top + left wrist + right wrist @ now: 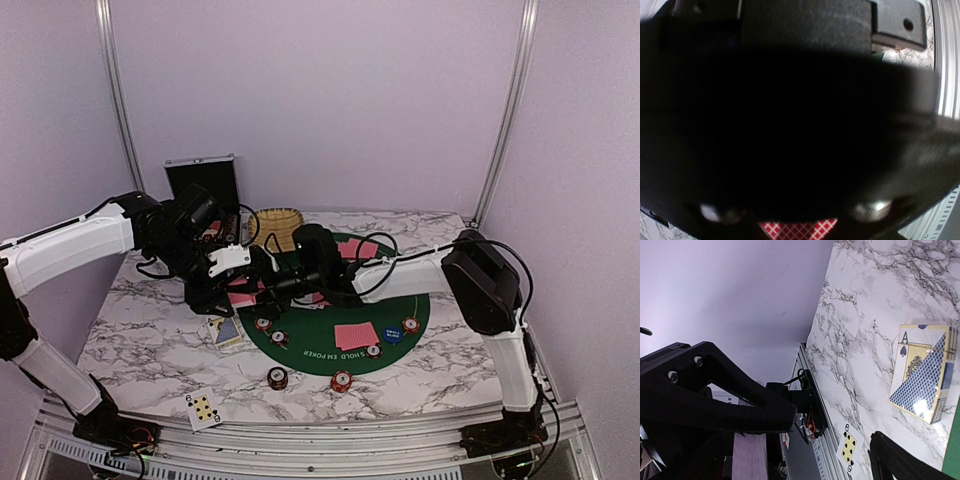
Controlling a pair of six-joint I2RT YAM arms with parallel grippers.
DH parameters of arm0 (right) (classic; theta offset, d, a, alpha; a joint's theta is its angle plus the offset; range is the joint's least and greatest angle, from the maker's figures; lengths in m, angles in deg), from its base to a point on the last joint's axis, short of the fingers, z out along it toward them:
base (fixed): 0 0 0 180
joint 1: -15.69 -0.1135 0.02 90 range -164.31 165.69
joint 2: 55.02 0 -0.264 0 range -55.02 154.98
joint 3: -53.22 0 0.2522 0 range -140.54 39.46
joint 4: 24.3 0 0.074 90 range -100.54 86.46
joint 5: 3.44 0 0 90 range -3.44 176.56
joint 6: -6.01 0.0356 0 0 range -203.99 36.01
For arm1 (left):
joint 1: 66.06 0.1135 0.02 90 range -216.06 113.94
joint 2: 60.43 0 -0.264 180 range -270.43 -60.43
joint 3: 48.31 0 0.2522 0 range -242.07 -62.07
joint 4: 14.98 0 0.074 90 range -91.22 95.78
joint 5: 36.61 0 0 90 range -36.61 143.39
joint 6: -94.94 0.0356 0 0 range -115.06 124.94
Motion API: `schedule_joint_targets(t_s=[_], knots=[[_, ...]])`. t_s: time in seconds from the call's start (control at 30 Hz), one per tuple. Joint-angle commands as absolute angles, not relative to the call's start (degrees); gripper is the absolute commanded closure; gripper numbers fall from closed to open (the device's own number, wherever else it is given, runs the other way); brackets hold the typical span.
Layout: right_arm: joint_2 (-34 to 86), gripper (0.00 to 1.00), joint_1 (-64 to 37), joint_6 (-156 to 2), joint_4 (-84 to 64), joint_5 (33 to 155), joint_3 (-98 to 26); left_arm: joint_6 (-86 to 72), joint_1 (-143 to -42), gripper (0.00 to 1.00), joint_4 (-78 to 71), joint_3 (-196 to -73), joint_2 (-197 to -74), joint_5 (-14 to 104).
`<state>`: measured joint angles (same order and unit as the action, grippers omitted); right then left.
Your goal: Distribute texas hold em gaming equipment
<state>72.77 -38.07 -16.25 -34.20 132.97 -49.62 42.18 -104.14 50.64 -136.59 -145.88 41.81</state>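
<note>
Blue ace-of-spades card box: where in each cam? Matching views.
Top external: card box on the marble table, just off the green mat's left edge.
Left wrist: not in it; lens mostly blocked.
Right wrist: card box at right edge, mid-height.
Shared landmark: lone face-up card near the table's front edge, in both those views.

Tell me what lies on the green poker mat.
On the mat: red-backed cards, a blue disc and several red-and-white chips. Both arms cover its far left part, so anything there is hidden.
</note>
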Motion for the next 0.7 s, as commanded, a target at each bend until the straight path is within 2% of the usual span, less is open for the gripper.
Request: schedule_joint_targets(t_s=[0.0,0.2,0.57,0.67], knots=[[75.3,0.01,-38.7,-14.4,-36.2,134.2,-53.4,41.8,-104.1,1.00,50.4,-138.1,-145.1,40.4],[77.0,0.04,-38.1,-15.6,-32.6,133.1,-54.7,41.9,-104.1,1.00,50.4,-137.9,-144.4,40.4],[70.7,0.20,-35.3,-18.9,-31.1,130.5,-44.0,42.1,-104.0,1.00,50.3,-137.2,-143.9,41.0],[69.0,0.27,-34.9,-18.9,-31.8,130.6,-42.2,42.1,-104.0,1.00,50.3,-137.2,-144.0,41.0]])
